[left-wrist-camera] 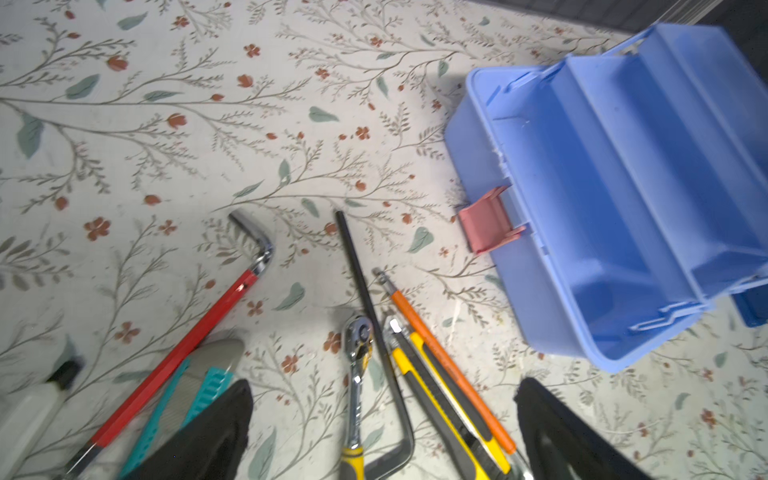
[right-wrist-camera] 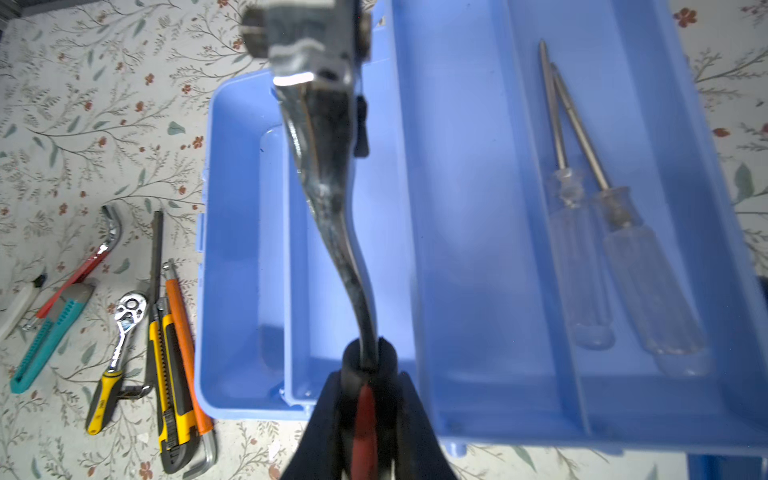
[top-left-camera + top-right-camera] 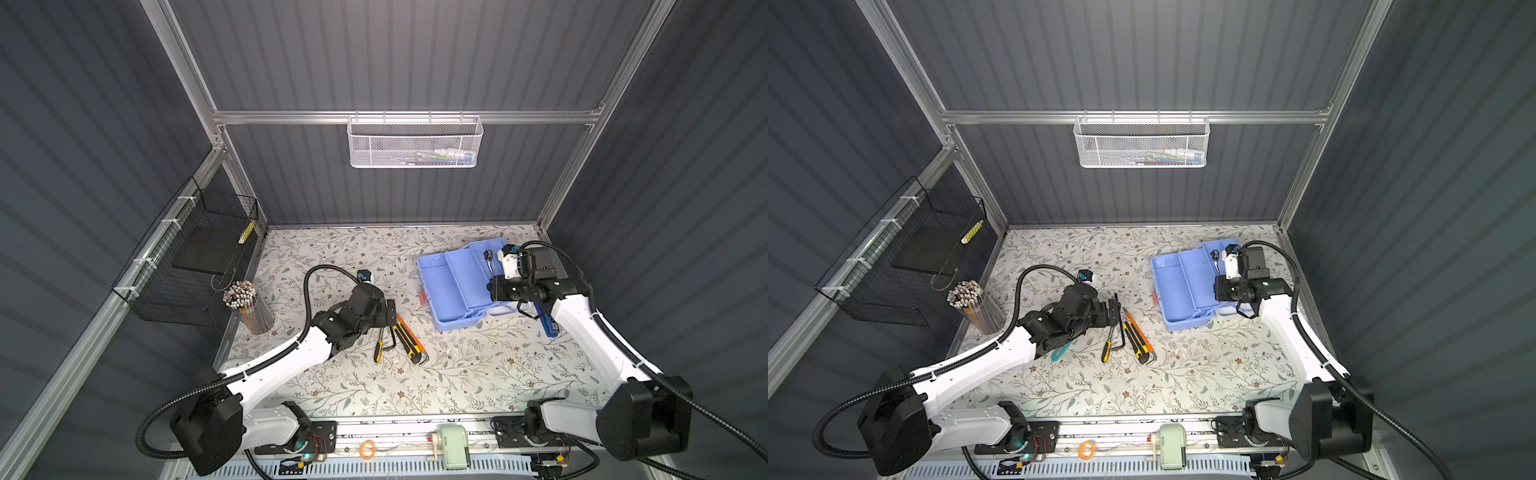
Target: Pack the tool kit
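Chrome curved ratchet clamped in right pincer over blue tray

I note both top views look steeply down from above the table's near edge toward its far edge. Left wrist camera: close over the hand tools. Right wrist camera: close above the tool kit. Both wrist views share these.

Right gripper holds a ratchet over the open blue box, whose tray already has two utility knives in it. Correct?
Not quite. The right wrist view shows two clear-handled screwdrivers in the tray, not utility knives. The rest holds: the right gripper is shut on the ratchet above the open blue box.
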